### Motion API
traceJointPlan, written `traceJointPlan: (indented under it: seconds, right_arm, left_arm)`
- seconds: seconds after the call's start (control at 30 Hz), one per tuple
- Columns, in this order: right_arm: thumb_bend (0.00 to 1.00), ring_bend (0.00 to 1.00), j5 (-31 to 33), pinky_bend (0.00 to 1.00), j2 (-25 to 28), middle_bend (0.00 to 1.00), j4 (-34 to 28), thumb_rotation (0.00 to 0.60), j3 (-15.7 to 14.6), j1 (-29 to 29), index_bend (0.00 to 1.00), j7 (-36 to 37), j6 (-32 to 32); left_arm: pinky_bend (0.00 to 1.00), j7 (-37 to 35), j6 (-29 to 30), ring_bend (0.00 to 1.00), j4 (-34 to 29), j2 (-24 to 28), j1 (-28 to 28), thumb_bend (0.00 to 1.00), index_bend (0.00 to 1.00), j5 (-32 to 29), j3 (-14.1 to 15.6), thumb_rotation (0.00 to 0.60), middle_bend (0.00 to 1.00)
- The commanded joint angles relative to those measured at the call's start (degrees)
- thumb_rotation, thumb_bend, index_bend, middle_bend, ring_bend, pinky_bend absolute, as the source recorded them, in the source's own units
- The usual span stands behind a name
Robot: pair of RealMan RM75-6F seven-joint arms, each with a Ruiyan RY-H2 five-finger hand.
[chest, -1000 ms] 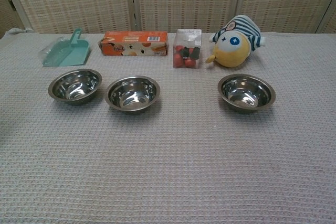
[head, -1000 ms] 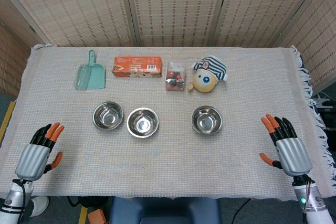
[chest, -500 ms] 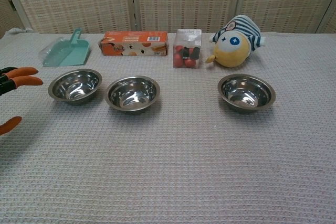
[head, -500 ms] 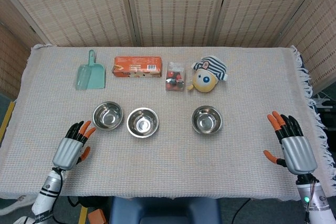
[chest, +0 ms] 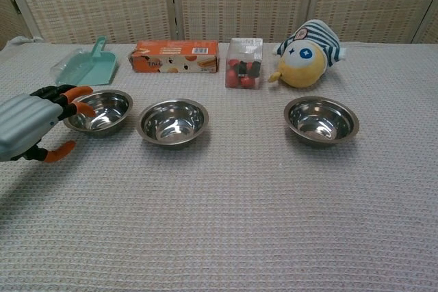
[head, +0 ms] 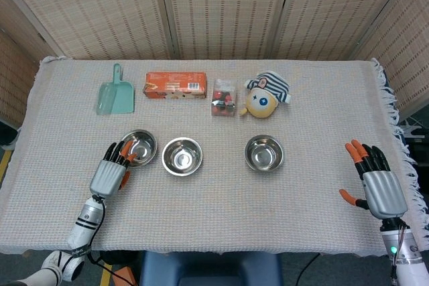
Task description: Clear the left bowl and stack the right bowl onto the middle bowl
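Three steel bowls stand in a row on the cloth: the left bowl [head: 139,147] [chest: 100,111], the middle bowl [head: 181,156] [chest: 172,122] and the right bowl [head: 263,153] [chest: 321,120]. All three look bare inside. My left hand [head: 110,171] [chest: 31,128] hovers at the near left rim of the left bowl, fingers apart, its orange fingertips [head: 125,157] over the rim, holding nothing. My right hand [head: 378,189] is open near the table's right edge, far from the right bowl; the chest view does not show it.
Along the back lie a teal scoop [head: 115,96] [chest: 85,66], an orange snack box [head: 175,86] [chest: 174,57], a clear box of small items [head: 223,98] [chest: 244,63] and a striped-hat plush toy [head: 265,96] [chest: 308,46]. The cloth's fringed edge [head: 394,118] runs down the right.
My left hand has moved forward and rightward from the near left corner up to the left bowl's rim. My right hand has drifted slightly toward the right near edge. The bowls have not moved.
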Motion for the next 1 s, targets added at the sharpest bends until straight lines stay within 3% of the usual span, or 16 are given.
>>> traceJointPlan:
  seconds: [0.03, 0.2, 0.3, 0.6, 0.8, 1.0]
  right_arm:
    - [0.07, 0.00, 0.71, 0.00, 0.08, 0.00, -0.04, 0.600, 0.21, 0.13, 0.00, -0.17, -0.47]
    - [0.07, 0.00, 1.56, 0.00, 0.18, 0.00, -0.12, 0.600, 0.44, 0.27, 0.00, -0.42, -0.94]
    - [0.07, 0.00, 1.83, 0.00, 0.20, 0.00, -0.17, 0.600, 0.45, 0.33, 0.00, -0.69, -1.17]
    - [0.07, 0.00, 2.68, 0.00, 0.41, 0.00, -0.58, 0.600, 0.53, 0.45, 0.00, -1.06, -1.74]
    - [0.07, 0.00, 2.59, 0.00, 0.69, 0.00, -0.87, 0.600, 0.39, 0.52, 0.00, -0.77, -2.03]
    - [0.07, 0.00, 2.50, 0.00, 1.44, 0.00, -1.02, 0.600, 0.72, 0.02, 0.00, 0.79, -0.94]
  left_arm:
    - [0.10, -2.54, -0.99, 0.01, 3.76, -2.38, -1.94, 0.44, 0.38, -0.42, -0.06, 0.600, 0.04]
    - [0.10, -6.57, 0.92, 0.07, 9.82, -5.69, -3.60, 0.44, 0.61, -0.55, -0.20, 0.600, 0.13]
    - [0.10, -8.27, 2.26, 0.08, 12.91, -7.29, -4.26, 0.45, 0.68, -0.73, -0.34, 0.600, 0.18]
    - [0.10, -11.58, 7.45, 0.05, 17.37, -9.04, -5.95, 0.46, 0.70, -1.20, -0.41, 0.600, 0.18]
    - [0.10, -9.75, 11.44, 0.05, 13.31, -8.33, -8.19, 0.47, 0.70, -0.37, -0.16, 0.600, 0.19]
    - [0.10, -4.46, 10.26, 0.05, 7.14, -8.68, -10.83, 0.46, 0.67, 1.26, 1.38, 0.600, 0.18]
